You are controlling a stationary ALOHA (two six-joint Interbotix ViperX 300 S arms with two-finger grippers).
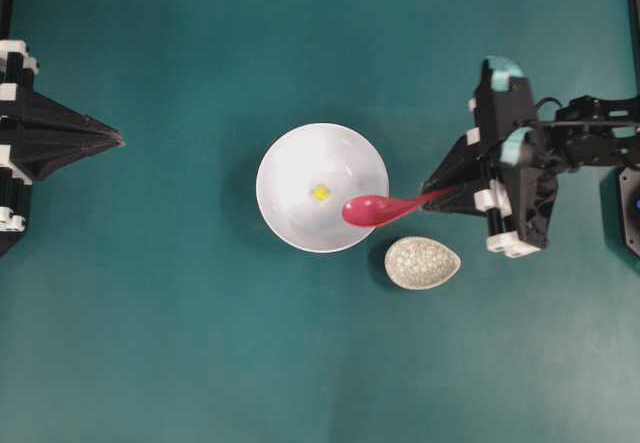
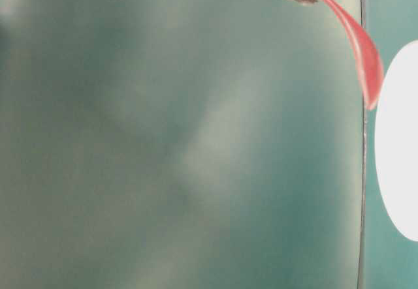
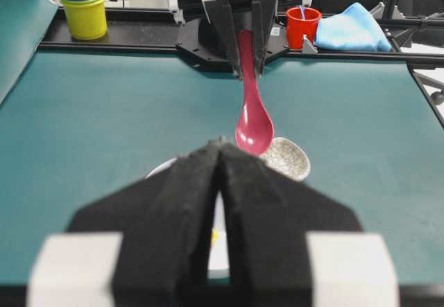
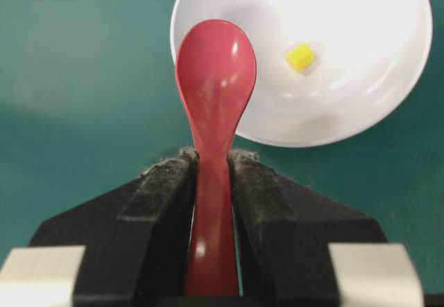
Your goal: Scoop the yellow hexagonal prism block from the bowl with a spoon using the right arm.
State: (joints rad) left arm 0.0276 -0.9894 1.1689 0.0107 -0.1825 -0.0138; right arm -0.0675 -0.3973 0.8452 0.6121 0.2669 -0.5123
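Item one, the right end effector (image 1: pixel 448 191): clenched on the handle of the spoon (image 1: pixel 378 208), the two black pads pressing the handle from either side so the oval head projects well clear of them, presumably so the head alone can dip into the dish. The spoon head hangs over the right rim of the bowl (image 1: pixel 290 158), seemingly raised above it; the scoop looks not yet begun. Item two, the yellow hexagonal prism block (image 1: pixel 321 192): lying alone near the middle of the bowl's floor, left of the spoon head and apart from it. Item three, the speckled oval dish (image 1: pixel 423 263): on the desk (image 1: pixel 160 343) just beside the bowl at its lower right, likely where the spoon was kept. Item four, the left end effector (image 1: pixel 118 140): parked at the far left, well apart from the bowl, its pads pressed together on nothing, as the left wrist view confirms. Notes on views: the overhead picture alone gives the full layout; the right wrist view alone shows the pads seated on the handle and the spoon head lined up left of the block; the table-level view is blurred, showing only the spoon drooping downward toward the bowl's white edge; the left wrist view adds stacked cups (image 3: pixel 84 7), a red cup (image 3: pixel 303 24) and a blue cloth (image 3: pixel 352 35) beyond the desk's far edge.
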